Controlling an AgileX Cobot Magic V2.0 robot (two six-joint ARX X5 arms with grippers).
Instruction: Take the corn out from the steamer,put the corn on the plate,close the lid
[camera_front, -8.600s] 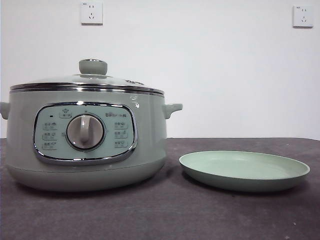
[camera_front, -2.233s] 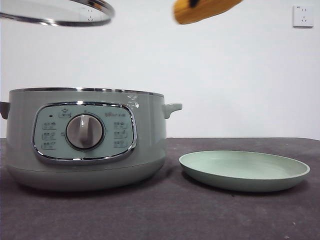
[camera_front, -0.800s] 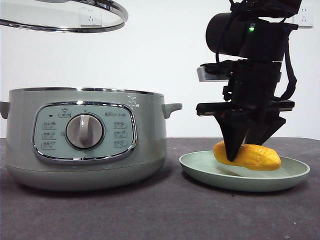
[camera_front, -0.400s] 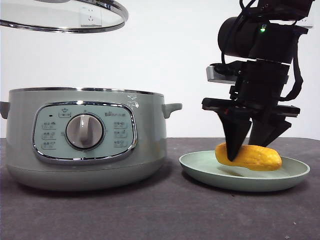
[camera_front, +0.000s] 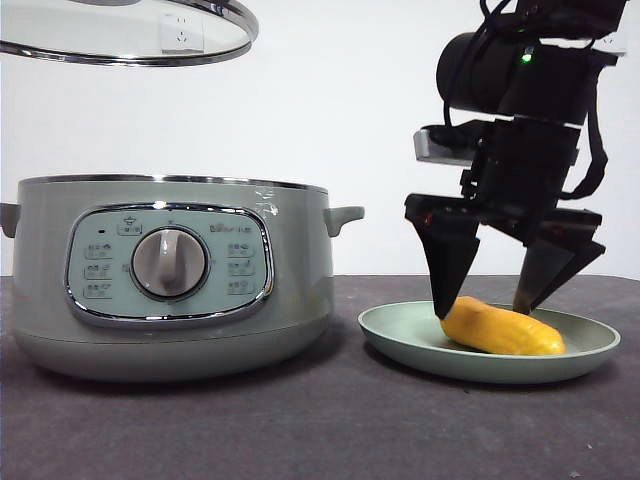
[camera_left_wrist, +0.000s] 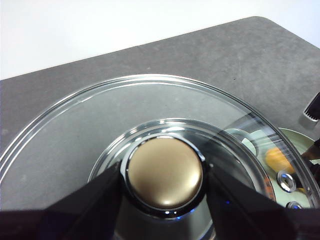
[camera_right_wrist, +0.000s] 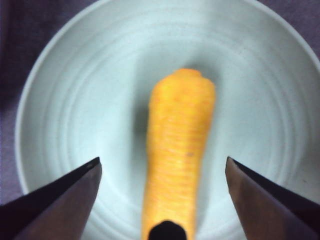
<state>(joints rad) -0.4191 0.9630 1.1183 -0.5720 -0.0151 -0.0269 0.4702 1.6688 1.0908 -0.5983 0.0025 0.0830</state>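
The smooth yellow-orange corn cob (camera_front: 502, 329) lay on the shallow pale green round plate (camera_front: 400, 345) at the lower right of the front frame, its long axis running left to right along the dish, tapered ends toward either rim. In the right wrist frame the same cob (camera_right_wrist: 179, 150) ran up the middle of the picture, and the plate (camera_right_wrist: 60, 90) showed bare on both sides of it.

The right gripper (camera_front: 503, 290) hung directly over the cob with its two black fingers (camera_front: 447, 262) spread wide and released — one tip stood at the cob's left end, the other above its right part, neither clamped on it. Corn out and plated looked done.

The relation that mattered next was elsewhere: the round clear glass lid with its chrome rim (camera_front: 130, 38) hung at the upper left of the front frame, straight above the large sage-green steamer pot (camera_front: 170, 275) and well clear of its open chrome rim. The left gripper (camera_left_wrist: 165, 172) was clenched on the lid's pale knob (camera_left_wrist: 165, 172), a dark finger pressed to each side of it in the left wrist frame. So the left arm was the one placed for closing; judged from this, a level descent would seat the lid. It sat slightly left of the pot's centre in the front frame — a small correction might be needed. The dark counter (camera_front: 300, 430) carried pot and plate just beside each other.
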